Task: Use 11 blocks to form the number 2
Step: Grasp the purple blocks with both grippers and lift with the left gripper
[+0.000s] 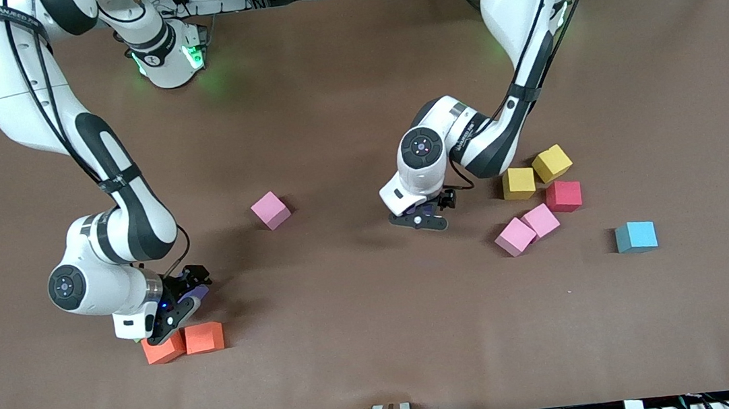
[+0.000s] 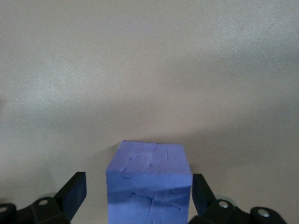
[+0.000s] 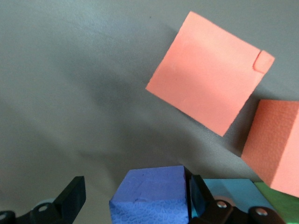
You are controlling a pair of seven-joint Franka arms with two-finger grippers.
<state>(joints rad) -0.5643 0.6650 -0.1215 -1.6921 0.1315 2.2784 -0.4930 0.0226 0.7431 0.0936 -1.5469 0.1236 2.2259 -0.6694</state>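
Observation:
My left gripper (image 1: 421, 217) is low over the middle of the table, open, its fingers (image 2: 74, 193) on either side of a purple block (image 2: 149, 179) with a gap on one side only. My right gripper (image 1: 179, 306) is down at the right arm's end, also open. A second purple block (image 3: 152, 196) sits between its fingers, against one finger (image 3: 195, 191) and clear of the other. Two orange blocks (image 1: 163, 348) (image 1: 204, 337) lie just beside it. Light blue (image 3: 233, 189) and green (image 3: 280, 200) surfaces show past that finger.
One pink block (image 1: 270, 209) lies alone mid-table. Toward the left arm's end are two yellow blocks (image 1: 519, 183) (image 1: 551, 163), a red block (image 1: 563, 196), two pink blocks (image 1: 515, 236) (image 1: 540, 220) and a light blue block (image 1: 635, 236).

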